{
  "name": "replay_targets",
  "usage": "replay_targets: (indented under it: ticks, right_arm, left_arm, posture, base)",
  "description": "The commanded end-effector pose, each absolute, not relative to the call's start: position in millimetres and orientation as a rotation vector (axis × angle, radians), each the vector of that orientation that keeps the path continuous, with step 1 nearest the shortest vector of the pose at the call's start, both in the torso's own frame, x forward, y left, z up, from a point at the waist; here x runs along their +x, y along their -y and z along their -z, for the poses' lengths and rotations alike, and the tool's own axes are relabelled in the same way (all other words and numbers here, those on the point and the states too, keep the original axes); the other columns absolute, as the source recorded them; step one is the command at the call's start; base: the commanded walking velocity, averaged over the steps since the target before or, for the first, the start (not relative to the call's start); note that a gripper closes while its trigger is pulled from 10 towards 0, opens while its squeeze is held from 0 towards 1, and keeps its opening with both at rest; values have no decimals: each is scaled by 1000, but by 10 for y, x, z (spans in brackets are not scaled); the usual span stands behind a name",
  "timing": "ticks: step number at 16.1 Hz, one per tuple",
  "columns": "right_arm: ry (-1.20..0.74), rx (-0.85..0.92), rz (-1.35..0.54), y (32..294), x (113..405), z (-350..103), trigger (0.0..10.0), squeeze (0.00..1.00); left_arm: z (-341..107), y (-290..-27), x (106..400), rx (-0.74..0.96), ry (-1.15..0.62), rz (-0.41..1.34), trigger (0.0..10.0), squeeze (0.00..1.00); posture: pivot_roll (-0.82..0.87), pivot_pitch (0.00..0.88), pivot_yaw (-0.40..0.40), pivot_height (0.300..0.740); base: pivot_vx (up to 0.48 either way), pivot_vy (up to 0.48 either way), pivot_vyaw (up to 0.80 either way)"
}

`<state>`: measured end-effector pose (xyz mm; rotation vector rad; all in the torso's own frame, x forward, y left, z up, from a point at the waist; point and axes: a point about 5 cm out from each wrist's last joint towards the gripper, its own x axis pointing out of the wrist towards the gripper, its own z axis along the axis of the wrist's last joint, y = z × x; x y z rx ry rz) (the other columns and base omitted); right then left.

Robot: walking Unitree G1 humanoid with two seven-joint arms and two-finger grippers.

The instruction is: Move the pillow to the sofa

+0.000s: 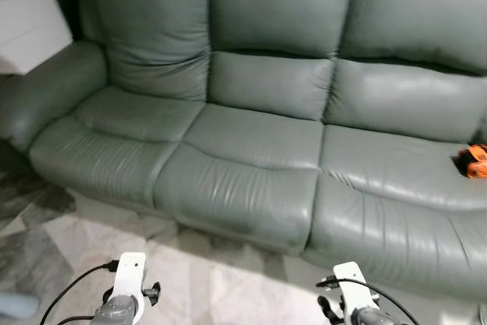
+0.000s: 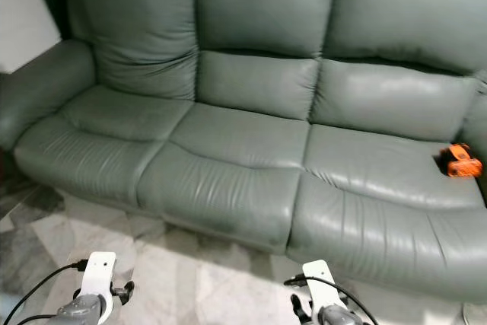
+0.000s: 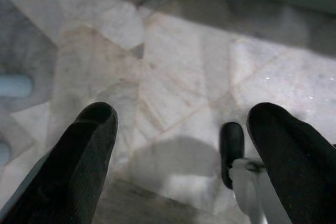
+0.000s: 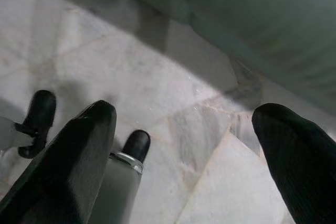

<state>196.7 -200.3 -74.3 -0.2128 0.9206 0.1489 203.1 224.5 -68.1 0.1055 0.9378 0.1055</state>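
Right in front of the robot there's a big grey-green leather sofa [image 1: 259,142], three seats wide, taking up most of the head views. Over on the right-hand seat cushion sits a small orange and black thing [image 1: 475,160], looks like a little toy but it's too small to tell for sure. A white box-like piece of furniture [image 1: 29,24] stands just beside the sofa's left armrest. As for the pillow, I honestly can't tell where it is from these views. Both arms hang low over the marble-patterned tile floor [image 1: 198,272] in front of the sofa. The left end effector [image 3: 181,145] points down at the floor with its two black fingers [image 3: 79,161] spread wide apart, gripping nothing, and there's a pale blue something [image 3: 14,85] lying on the tiles off to the side, too blurry to name. The right end effector [image 4: 184,150] is the same deal, fingers spread wide and empty, hovering over the tiles near the sofa's front edge.
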Motion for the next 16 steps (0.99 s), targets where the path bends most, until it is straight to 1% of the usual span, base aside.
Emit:
replay_targets:
  ticks: [1, 4, 8, 9, 10, 11, 13, 16]
  right_arm:
    - [-919, -218, -149, 2007, 1964, 742, 10000, 0]
    - [-926, -221, -155, 1999, 1958, 748, 10000, 0]
    - [-929, -261, -188, 2023, 1987, 729, 10000, 0]
    - [-918, -271, -198, 2012, 2052, 697, 10000, 0]
    - [-908, -278, -207, 1992, 2100, 674, 10000, 0]
    - [-900, -280, -213, 1967, 2161, 645, 10000, 0]
    - [-895, -276, -201, 1953, 2222, 614, 10000, 0]
    - [-883, -243, -167, 1937, 2259, 596, 10000, 0]
  left_arm:
    - [672, -2258, 2041, 113, -931, -114, 10000, 0]
    - [684, -2216, 2039, 89, -936, -107, 10000, 0]
    - [699, -2183, 2024, 43, -928, -147, 10000, 0]
    - [706, -2221, 1995, 10, -928, -182, 10000, 0]
    - [705, -2244, 1985, 0, -923, -193, 10000, 0]
    - [705, -2257, 1977, -30, -915, -200, 10000, 0]
    - [706, -2296, 1959, 3, -922, -209, 10000, 0]
    - [710, -2330, 1936, 28, -939, -186, 10000, 0]
  posture:
    - [-186, 22, 50, 740]
    - [-175, 12, 34, 740]
    - [-139, 0, -19, 740]
    - [-120, 0, -45, 740]
    - [-114, 0, -52, 740]
    - [-102, 0, -61, 740]
    - [-95, 0, -56, 740]
    - [-95, 0, -22, 740]
  base:
    - [0, 0, 800]
    - [0, 0, 800]
    - [0, 0, 800]
    - [0, 0, 800]
    - [0, 0, 800]
    - [0, 0, 0]
    - [0, 0, 0]
    - [0, 0, 0]
